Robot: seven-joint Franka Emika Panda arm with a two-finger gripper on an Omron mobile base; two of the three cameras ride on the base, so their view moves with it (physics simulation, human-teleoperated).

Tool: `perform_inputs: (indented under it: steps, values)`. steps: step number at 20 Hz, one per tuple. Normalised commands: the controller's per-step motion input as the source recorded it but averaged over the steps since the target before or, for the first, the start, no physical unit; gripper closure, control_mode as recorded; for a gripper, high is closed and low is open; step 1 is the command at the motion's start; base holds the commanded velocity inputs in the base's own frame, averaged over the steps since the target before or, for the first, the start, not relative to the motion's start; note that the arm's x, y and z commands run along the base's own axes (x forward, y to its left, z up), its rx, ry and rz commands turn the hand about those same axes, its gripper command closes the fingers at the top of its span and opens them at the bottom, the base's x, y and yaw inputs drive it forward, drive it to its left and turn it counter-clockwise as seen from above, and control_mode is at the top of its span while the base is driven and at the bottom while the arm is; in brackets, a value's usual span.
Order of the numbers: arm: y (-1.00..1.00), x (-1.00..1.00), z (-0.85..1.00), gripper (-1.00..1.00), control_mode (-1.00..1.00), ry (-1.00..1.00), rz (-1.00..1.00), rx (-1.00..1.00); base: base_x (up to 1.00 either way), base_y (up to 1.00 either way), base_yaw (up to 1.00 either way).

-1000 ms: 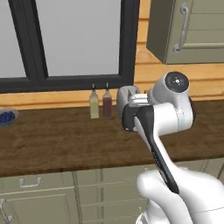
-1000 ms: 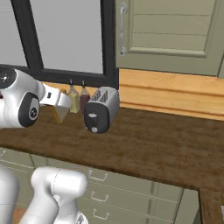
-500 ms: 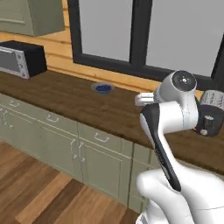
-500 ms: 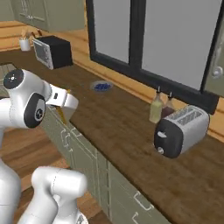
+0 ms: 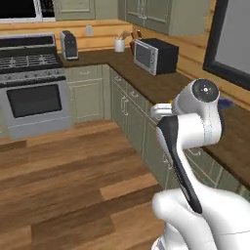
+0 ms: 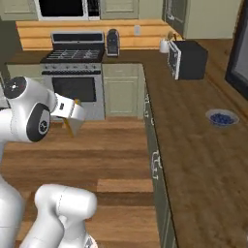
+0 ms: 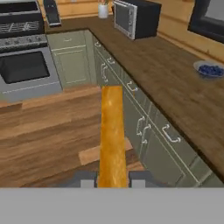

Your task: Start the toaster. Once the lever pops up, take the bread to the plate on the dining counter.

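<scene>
The gripper [image 7: 113, 180] is closed on the bread [image 7: 112, 135], whose golden crust edge rises edge-on between the two fingertips [image 7: 87, 180] at the bottom centre of the hand view. In the right base view the bread [image 6: 71, 124] hangs at centre left, over the wood floor [image 6: 111, 155]. At the right of that view, a small bowl [image 6: 222, 117] of blue berries sits on the brown counter [image 6: 193, 131], below a black microwave [image 6: 186, 59].

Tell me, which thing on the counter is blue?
The small bowl, sitting alone near the back edge of the counter. The microwave is black and silver, and the cup beside it is white.
</scene>
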Motion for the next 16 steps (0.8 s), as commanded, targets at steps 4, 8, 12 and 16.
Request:
perform_inputs:
  steps: [4, 8, 12, 16]
  values:
    - [0.0, 0.0, 0.0, 1.0, 1.0, 0.0, 0.0, 0.0, -0.09, 0.0, 1.0]
    - [0.0, 0.0, 0.0, 1.0, 1.0, 0.0, 0.0, 0.0, -0.09, 0.0, 1.0]
    - [0.0, 0.0, 0.0, 1.0, 1.0, 0.0, 0.0, 0.0, -0.1, 0.0, 1.0]
    - [0.0, 0.0, 0.0, 1.0, 1.0, 0.0, 0.0, 0.0, -0.01, 0.0, 1.0]
